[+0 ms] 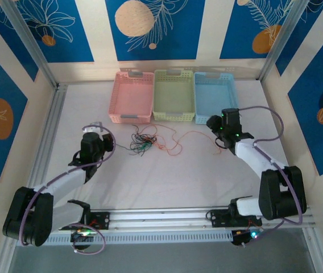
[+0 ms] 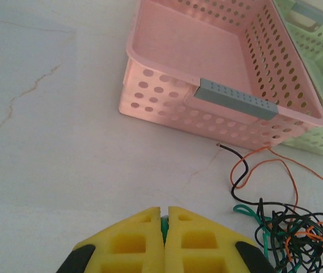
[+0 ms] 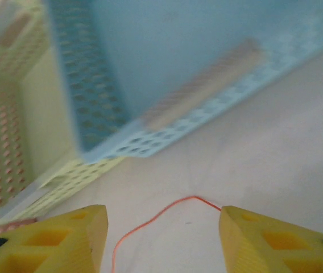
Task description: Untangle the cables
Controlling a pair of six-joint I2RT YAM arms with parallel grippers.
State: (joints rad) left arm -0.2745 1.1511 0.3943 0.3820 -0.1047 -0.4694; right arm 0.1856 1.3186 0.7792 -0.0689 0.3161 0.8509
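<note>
We see the cables (image 1: 144,142) bunched in 1 knot on the table, just in front of the pink basket (image 2: 161,99); untangling looks barely started. Left gripper (image 2: 162,215) closed beside it, right gripper (image 3: 162,227) open, straddling an orange strand (image 3: 176,203).

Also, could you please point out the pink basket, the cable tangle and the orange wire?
pink basket (image 2: 161,105), left wrist view, front wall.
cable tangle (image 1: 143,145), top external view, clump's middle.
orange wire (image 3: 193,197), right wrist view, arch's peak.

arms (image 1: 65,183) white, black joints | purple cables (image 1: 266,111) | claw fingers (image 2: 144,244) yellow, hollow-celled
</note>
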